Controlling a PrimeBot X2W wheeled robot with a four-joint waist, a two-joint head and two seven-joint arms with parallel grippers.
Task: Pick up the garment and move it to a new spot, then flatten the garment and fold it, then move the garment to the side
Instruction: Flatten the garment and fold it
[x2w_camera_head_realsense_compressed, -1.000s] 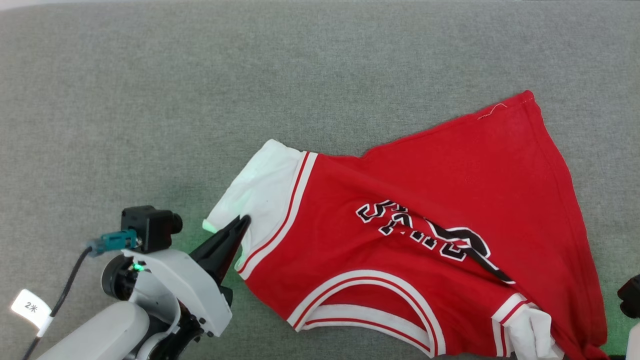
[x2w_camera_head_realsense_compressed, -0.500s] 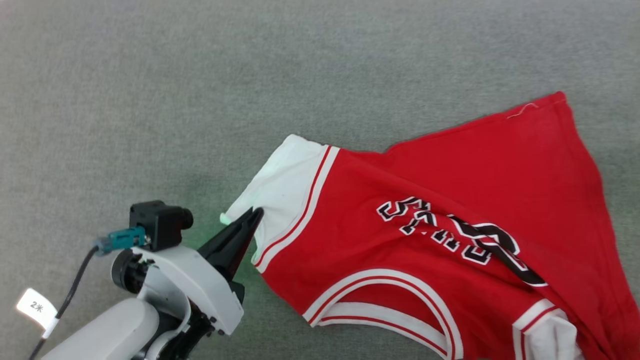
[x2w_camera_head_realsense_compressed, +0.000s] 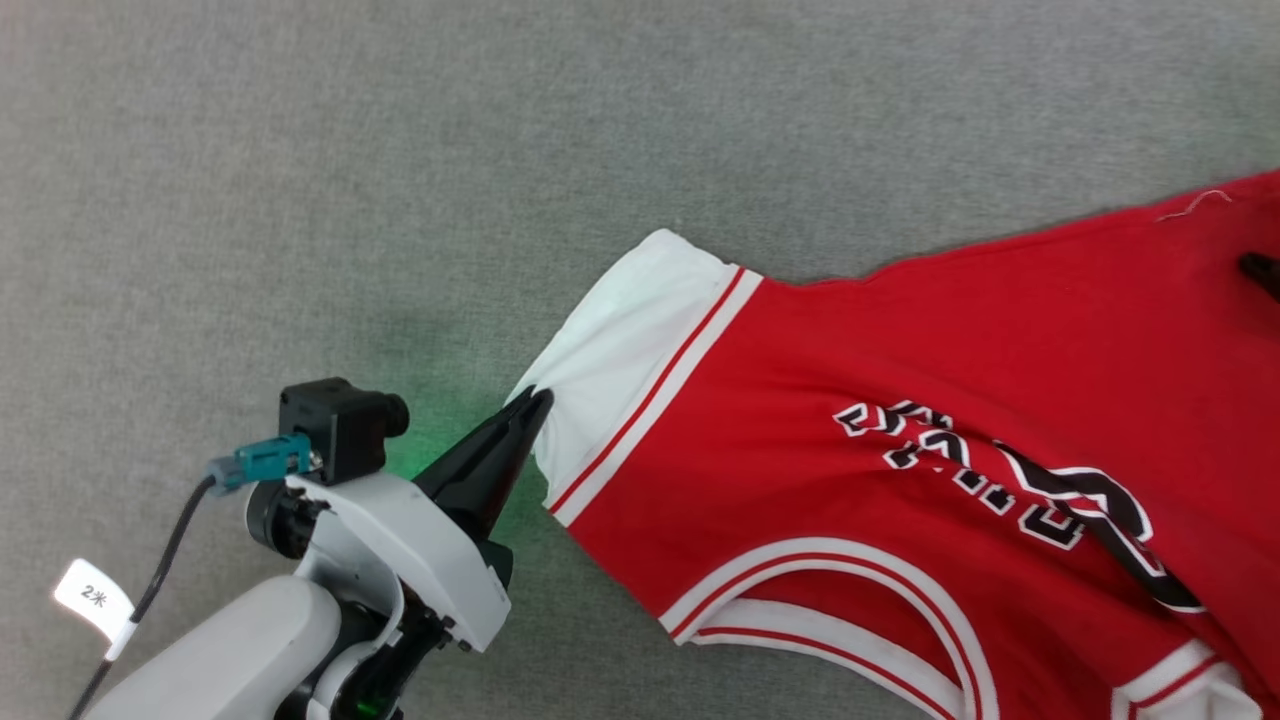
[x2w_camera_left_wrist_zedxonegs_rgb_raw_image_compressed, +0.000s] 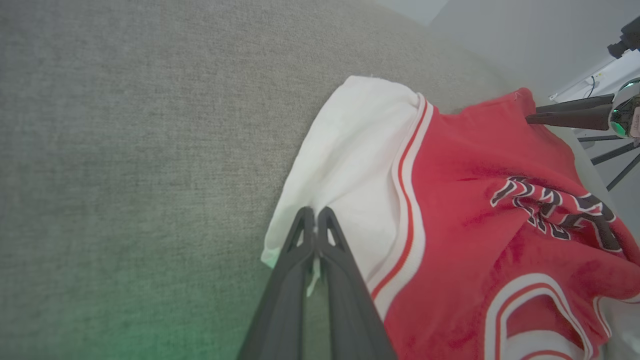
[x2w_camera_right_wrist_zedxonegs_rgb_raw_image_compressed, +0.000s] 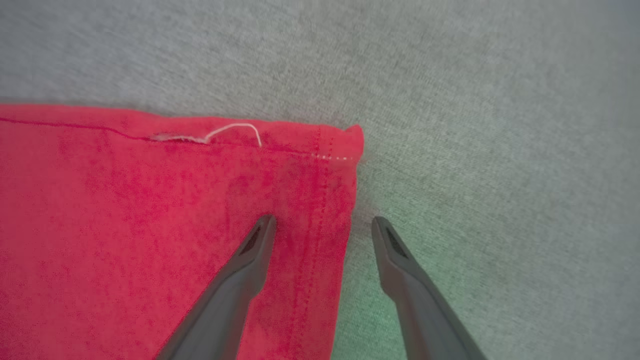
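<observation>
The garment (x2w_camera_head_realsense_compressed: 900, 380), a red jersey with white sleeves, striped trim and black numerals, lies spread on the grey surface (x2w_camera_head_realsense_compressed: 300, 150). My left gripper (x2w_camera_head_realsense_compressed: 538, 397) is shut on the edge of the white sleeve (x2w_camera_left_wrist_zedxonegs_rgb_raw_image_compressed: 350, 165), with its tips (x2w_camera_left_wrist_zedxonegs_rgb_raw_image_compressed: 316, 212) pinching the cloth. My right gripper (x2w_camera_right_wrist_zedxonegs_rgb_raw_image_compressed: 323, 220) is open, low over the garment's red hem corner (x2w_camera_right_wrist_zedxonegs_rgb_raw_image_compressed: 330, 145). One finger is over the red cloth (x2w_camera_right_wrist_zedxonegs_rgb_raw_image_compressed: 125, 200) and the other is over the grey surface. From the left wrist, the right gripper (x2w_camera_left_wrist_zedxonegs_rgb_raw_image_compressed: 532, 113) shows at the garment's far corner. One dark fingertip (x2w_camera_head_realsense_compressed: 1262, 272) reaches into the head view.
The grey fabric surface stretches wide to the left and far side of the garment. In the left wrist view its far edge (x2w_camera_left_wrist_zedxonegs_rgb_raw_image_compressed: 500, 70) gives way to pale floor with dark stand legs (x2w_camera_left_wrist_zedxonegs_rgb_raw_image_compressed: 607, 155). A loose white thread (x2w_camera_right_wrist_zedxonegs_rgb_raw_image_compressed: 235, 131) sits on the hem.
The head camera has turned, so the whole picture has slid right. The left gripper keeps its hold on the sleeve. A right fingertip now shows over the hem at the right edge.
</observation>
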